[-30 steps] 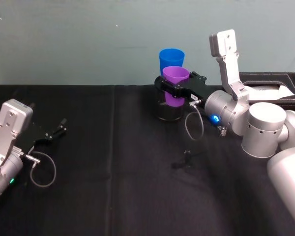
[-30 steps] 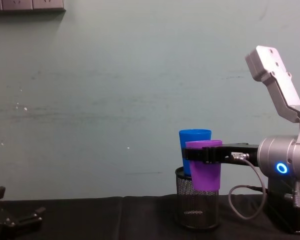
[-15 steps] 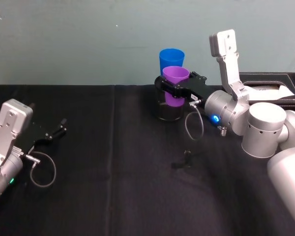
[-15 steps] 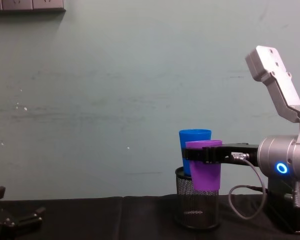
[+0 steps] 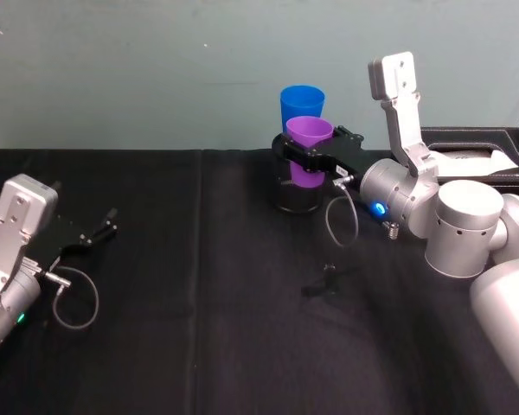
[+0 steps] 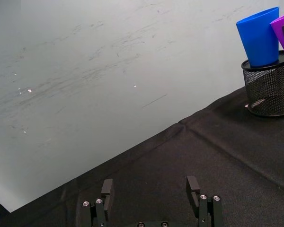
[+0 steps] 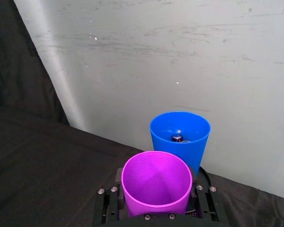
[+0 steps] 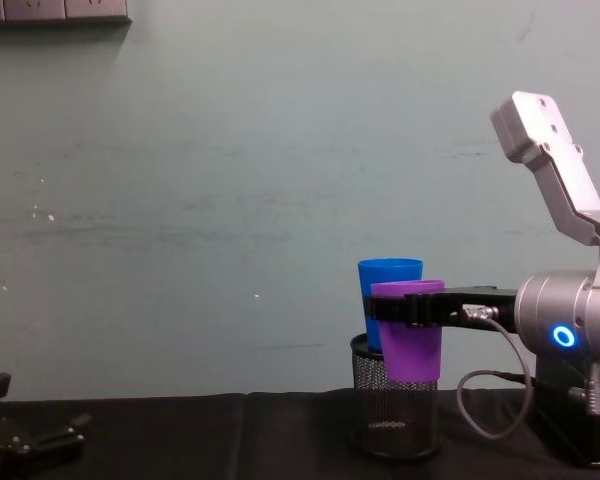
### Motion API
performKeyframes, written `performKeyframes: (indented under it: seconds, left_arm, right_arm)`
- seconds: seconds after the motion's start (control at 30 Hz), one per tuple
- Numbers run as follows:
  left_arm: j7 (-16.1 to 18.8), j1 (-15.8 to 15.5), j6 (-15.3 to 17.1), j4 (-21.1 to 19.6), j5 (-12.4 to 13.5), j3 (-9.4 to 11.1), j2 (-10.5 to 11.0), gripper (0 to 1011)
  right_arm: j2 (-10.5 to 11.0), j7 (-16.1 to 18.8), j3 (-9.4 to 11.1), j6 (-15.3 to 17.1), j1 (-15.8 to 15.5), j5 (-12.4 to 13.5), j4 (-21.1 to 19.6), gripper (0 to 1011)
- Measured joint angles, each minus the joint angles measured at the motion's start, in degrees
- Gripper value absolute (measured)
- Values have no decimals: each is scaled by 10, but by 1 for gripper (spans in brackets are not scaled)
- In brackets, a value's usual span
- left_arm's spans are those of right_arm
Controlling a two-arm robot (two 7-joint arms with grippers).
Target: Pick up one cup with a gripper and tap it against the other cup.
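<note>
Right end effector [image 5: 305,162], clenched on the purple cup [image 5: 309,135], should nudge it gently into the blue cup [image 5: 301,102]; left end effector [image 5: 104,227] rests released.

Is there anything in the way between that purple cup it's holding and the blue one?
Nothing visible. The right gripper holds the purple cup just before the blue cup, which stands on a mesh holder; whether they touch is unclear. The left gripper rests far left.
</note>
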Motion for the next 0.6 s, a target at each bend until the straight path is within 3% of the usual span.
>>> performKeyframes:
  seconds: [0.6]
  left_arm:
    - [0,0,0,0,0,0,0,1000]
  right_arm:
    - [0,0,0,0,0,0,0,738]
